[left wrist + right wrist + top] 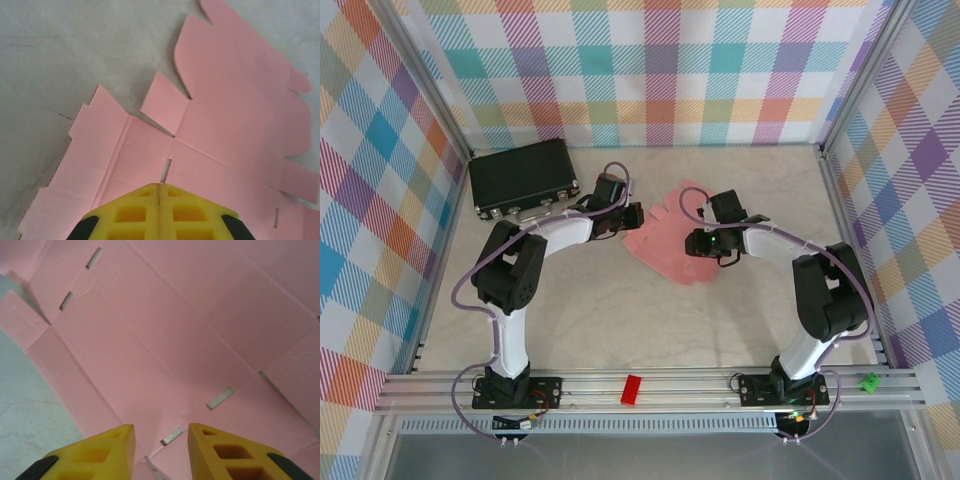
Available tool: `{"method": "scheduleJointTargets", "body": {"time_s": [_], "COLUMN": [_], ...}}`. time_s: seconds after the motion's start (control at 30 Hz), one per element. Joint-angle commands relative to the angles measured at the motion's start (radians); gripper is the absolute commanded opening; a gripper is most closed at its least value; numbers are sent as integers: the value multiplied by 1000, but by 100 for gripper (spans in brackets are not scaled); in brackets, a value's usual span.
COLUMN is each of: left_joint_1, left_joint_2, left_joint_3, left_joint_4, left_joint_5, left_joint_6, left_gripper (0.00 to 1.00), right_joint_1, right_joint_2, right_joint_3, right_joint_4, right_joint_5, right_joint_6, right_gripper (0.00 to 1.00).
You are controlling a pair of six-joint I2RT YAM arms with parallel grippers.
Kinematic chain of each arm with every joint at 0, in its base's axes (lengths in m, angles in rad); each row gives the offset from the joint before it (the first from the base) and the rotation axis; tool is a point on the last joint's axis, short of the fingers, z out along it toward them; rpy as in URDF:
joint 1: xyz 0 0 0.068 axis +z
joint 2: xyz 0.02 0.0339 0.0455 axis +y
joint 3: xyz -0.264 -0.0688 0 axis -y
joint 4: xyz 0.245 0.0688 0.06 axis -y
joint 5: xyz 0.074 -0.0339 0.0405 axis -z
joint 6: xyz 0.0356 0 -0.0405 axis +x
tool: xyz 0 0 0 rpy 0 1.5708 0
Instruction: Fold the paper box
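Yellow fingertips [135, 212] of our left gripper [159, 187] meet, clenched, with nothing seen between them, over the paper box [225, 125]. It is one flat pink sheet, mid-table and skewed to the table's edges. It spreads ahead of both jaws, and we judge neither arm nearer. Our right gripper [161, 432] hangs part-open above its creases. Outward lie one black case [523, 175], one red block [632, 389] and one green block [869, 381].

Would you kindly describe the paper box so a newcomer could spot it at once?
Start at the table; near its middle lies the paper box. It is a flat pink sheet with tabbed flaps, unlike the black case at back left.
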Motion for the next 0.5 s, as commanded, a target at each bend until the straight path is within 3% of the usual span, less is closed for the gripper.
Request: {"method": "scheduleJointTargets", "body": {"time_s": [0.0, 0.47], "left_joint_1": [-3, -12], "left_joint_2": [31, -59], "left_joint_3": [24, -211], "left_joint_4": [-58, -96], "left_joint_5": [6, -17], "left_joint_6": [-6, -45], "left_gripper": [0, 0], "right_joint_1": [0, 21], "right_joint_2": [27, 106], "right_joint_3": [-8, 25], "right_joint_4": [-21, -39], "right_joint_5": [37, 65], "right_joint_6": [24, 15], "right_gripper": [33, 30]}}
